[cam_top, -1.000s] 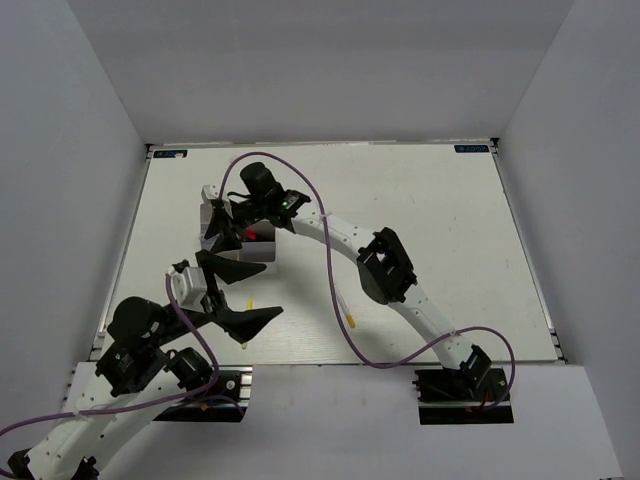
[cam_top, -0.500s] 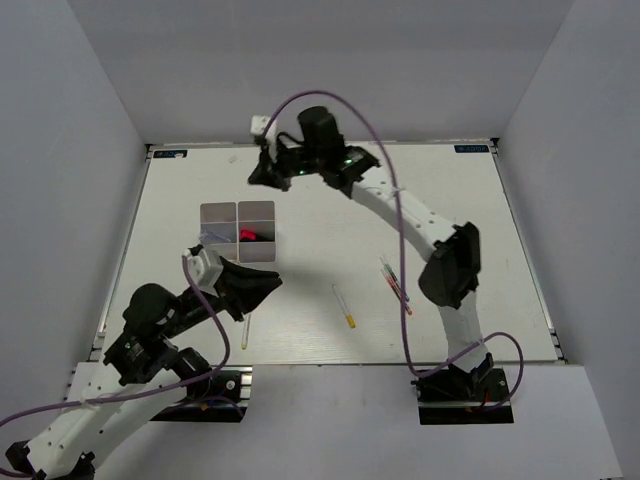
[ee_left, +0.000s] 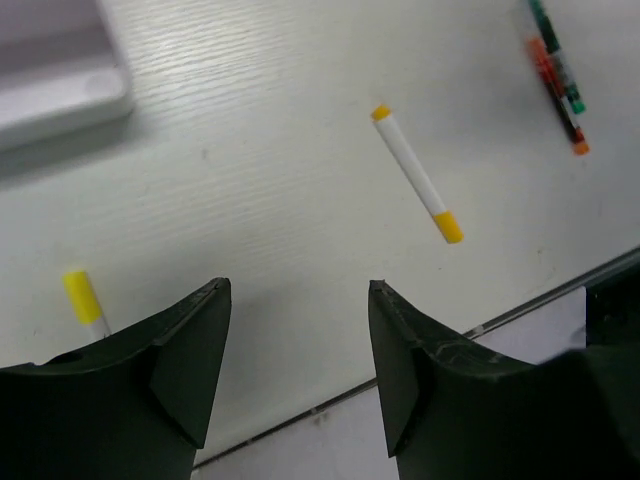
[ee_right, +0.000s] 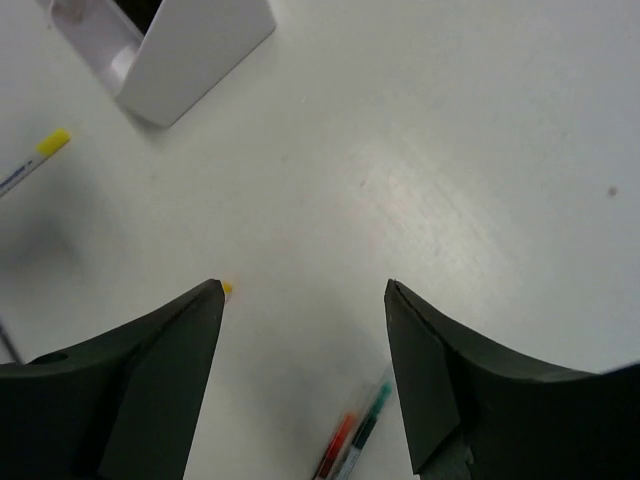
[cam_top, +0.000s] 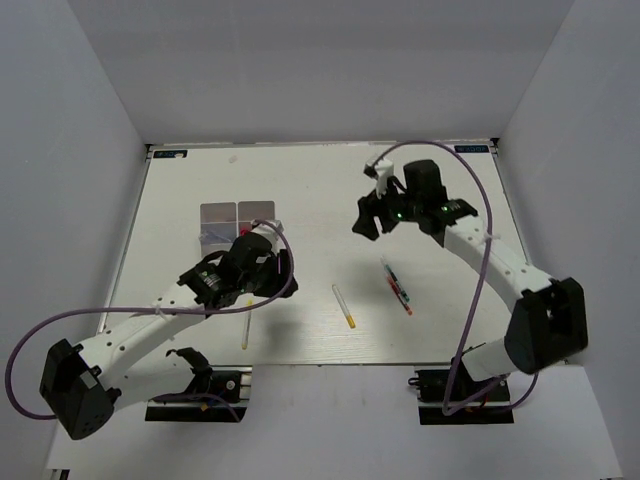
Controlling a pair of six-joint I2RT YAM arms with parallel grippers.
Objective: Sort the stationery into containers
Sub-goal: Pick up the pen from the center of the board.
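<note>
- The left gripper hung wide open and empty over the table, between the white pen and the edge pen. A low sweep could have rolled the edge pen off.
- The right gripper also gaped empty, above the red-green pair. Lying side by side, both might have been pinched together, or one flicked away.
- The boxes stood well apart from that pair.

text: none legible | corner labels: blue, too small to read
</note>
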